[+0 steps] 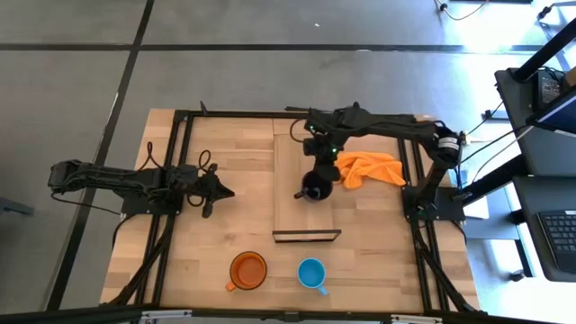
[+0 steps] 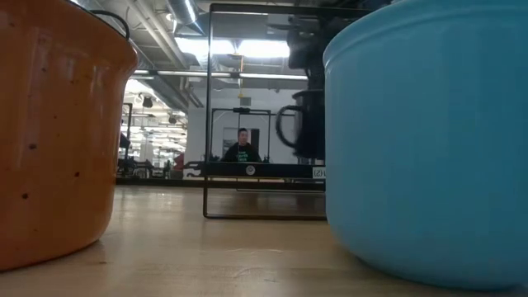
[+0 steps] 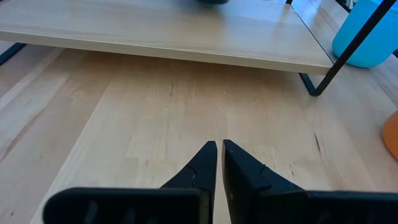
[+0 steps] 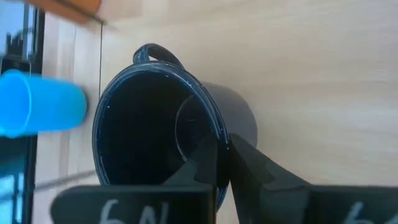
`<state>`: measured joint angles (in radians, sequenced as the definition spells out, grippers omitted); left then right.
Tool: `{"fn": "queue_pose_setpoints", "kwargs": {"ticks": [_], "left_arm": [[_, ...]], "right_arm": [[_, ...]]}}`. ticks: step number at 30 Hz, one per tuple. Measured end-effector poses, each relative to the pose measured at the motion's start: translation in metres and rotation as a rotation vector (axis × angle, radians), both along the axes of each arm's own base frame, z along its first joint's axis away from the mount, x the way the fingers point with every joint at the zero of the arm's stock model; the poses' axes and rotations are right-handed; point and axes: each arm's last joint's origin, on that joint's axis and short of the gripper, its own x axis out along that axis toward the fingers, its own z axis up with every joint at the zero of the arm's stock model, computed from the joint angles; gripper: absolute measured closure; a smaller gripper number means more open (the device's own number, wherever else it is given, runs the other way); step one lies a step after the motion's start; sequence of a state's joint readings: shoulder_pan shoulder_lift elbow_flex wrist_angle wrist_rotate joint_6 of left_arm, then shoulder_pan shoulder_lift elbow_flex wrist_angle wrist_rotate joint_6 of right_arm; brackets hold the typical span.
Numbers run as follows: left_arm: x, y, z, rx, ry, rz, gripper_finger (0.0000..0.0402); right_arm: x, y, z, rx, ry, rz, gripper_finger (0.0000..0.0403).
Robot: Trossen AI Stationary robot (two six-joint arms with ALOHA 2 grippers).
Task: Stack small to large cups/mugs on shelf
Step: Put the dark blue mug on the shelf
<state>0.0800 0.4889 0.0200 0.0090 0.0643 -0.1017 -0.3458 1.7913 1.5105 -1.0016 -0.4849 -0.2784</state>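
Observation:
The dark navy mug (image 1: 315, 189) hangs upright from my right gripper (image 1: 313, 176) over the middle of the light-wood shelf (image 1: 292, 211). In the low view the mug (image 2: 304, 132) shows just above the shelf top (image 2: 264, 169), its handle toward the picture's left. The orange mug (image 1: 247, 270) and the bright blue mug (image 1: 312, 274) stand on the tabletop near the front edge. My left gripper (image 1: 219, 191) is shut and empty, low over the table to the left of the shelf. My right gripper (image 4: 222, 143) pinches the navy mug's rim (image 4: 214, 127) on the side opposite the handle (image 4: 155, 53), one finger inside the mug and one outside. The fingers come from above, pointing down. The mug hangs upright, mouth up, a little above the shelf.
A crumpled orange cloth (image 1: 369, 168) lies on the table right of the shelf. The shelf stands on a thin dark frame (image 3: 320, 81) with room under it. In the left wrist view the blue mug (image 3: 367, 31) and the orange mug (image 3: 392, 134) show at the picture's right side.

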Motion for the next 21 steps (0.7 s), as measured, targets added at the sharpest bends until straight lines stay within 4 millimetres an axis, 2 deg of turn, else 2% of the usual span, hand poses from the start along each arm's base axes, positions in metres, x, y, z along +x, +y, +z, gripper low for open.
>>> {"fn": "queue_pose_setpoints", "kwargs": {"ticks": [5,13,21], "left_arm": [[0.0,0.0,0.0,0.0,0.0,0.0,0.0382],[0.0,0.0,0.0,0.0,0.0,0.0,0.0382],[0.0,0.0,0.0,0.0,0.0,0.0,0.0382]], "right_arm": [[0.011,0.006,0.001,0.002,-0.022,-0.1,0.0379],[0.01,0.005,-0.001,-0.024,0.029,-0.179,0.0375],[0.014,0.005,0.0,-0.063,0.014,-0.229,0.0324]]}}
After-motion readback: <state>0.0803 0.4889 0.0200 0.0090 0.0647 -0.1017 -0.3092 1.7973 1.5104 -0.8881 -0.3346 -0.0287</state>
